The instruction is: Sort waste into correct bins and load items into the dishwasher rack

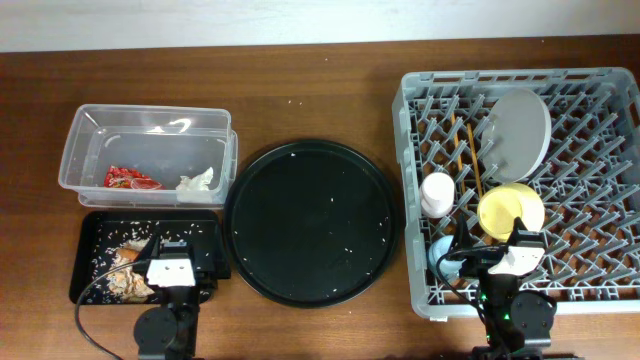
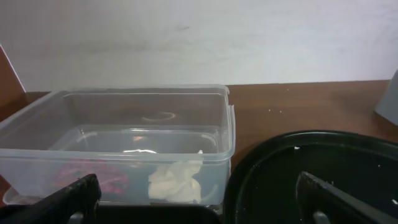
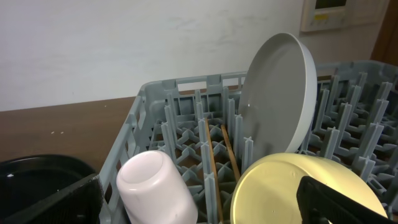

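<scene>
Pretty sure the blue cup [image 1: 440, 258] sits in the dishwasher rack [image 1: 520, 78]'s near-left corner, just left of the right gripper [image 1: 505, 245], whose fingers are spread wide on nothing, way nearer than the left gripper [image 1: 170, 245], but it's half hidden.

You will find nothing here that you can read. The red snack wrapper [image 1: 131, 179] in the clear tub [image 1: 150, 110] carries some pale print on its red face. It is too small to make out from overhead, and from the left wrist it is only a red blur behind the tub's wall. In the right wrist view, a pale wall panel [image 3: 329, 14] at the top right corner has a small greyish window — nothing in it is legible.
</scene>
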`<state>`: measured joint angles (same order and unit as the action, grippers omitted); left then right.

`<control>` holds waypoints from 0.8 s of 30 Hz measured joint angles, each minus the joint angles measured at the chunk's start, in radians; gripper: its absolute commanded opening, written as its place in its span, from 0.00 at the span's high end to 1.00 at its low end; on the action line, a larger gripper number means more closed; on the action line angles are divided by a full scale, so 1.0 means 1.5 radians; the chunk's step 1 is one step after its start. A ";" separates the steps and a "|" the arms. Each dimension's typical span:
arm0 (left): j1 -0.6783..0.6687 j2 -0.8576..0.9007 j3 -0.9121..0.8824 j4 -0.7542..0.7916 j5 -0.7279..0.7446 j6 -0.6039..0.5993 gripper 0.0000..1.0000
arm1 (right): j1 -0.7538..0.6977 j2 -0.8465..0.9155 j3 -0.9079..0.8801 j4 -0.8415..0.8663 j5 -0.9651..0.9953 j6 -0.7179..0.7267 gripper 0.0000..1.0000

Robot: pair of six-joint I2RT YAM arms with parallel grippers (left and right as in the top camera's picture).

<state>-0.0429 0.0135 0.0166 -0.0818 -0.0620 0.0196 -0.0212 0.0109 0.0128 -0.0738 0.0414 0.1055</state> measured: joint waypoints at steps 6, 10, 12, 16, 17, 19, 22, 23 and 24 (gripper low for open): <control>0.000 0.000 0.000 0.000 0.000 -0.011 0.01 | 0.000 0.000 0.000 0.000 0.000 0.000 0.02; 0.000 0.000 0.000 0.000 0.000 -0.011 0.01 | 0.000 0.000 0.000 0.000 0.000 0.000 0.02; 0.000 0.000 0.000 0.000 0.000 -0.011 0.01 | 0.000 0.000 0.000 0.000 0.000 0.000 0.02; 0.000 0.000 0.000 0.000 0.000 -0.011 0.01 | 0.000 0.000 0.000 0.000 0.000 0.000 0.02; 0.000 0.000 0.000 0.000 0.000 -0.011 0.01 | 0.000 0.000 0.000 0.000 0.000 0.000 0.02; 0.000 0.000 0.000 0.000 0.000 -0.011 0.01 | 0.000 0.000 0.000 0.000 0.000 0.000 0.02; 0.000 0.000 0.000 0.000 0.000 -0.011 0.01 | 0.000 0.000 0.000 0.000 0.000 0.000 0.02; 0.000 0.000 0.000 0.000 0.000 -0.011 0.01 | 0.000 0.000 0.000 0.000 0.000 0.000 0.02; 0.000 0.000 0.000 0.000 0.000 -0.011 0.01 | 0.000 0.000 0.000 0.000 0.000 0.000 0.02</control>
<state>-0.0429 0.0135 0.0166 -0.0818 -0.0616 0.0025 -0.0212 0.0109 0.0128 -0.0738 0.0414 0.1055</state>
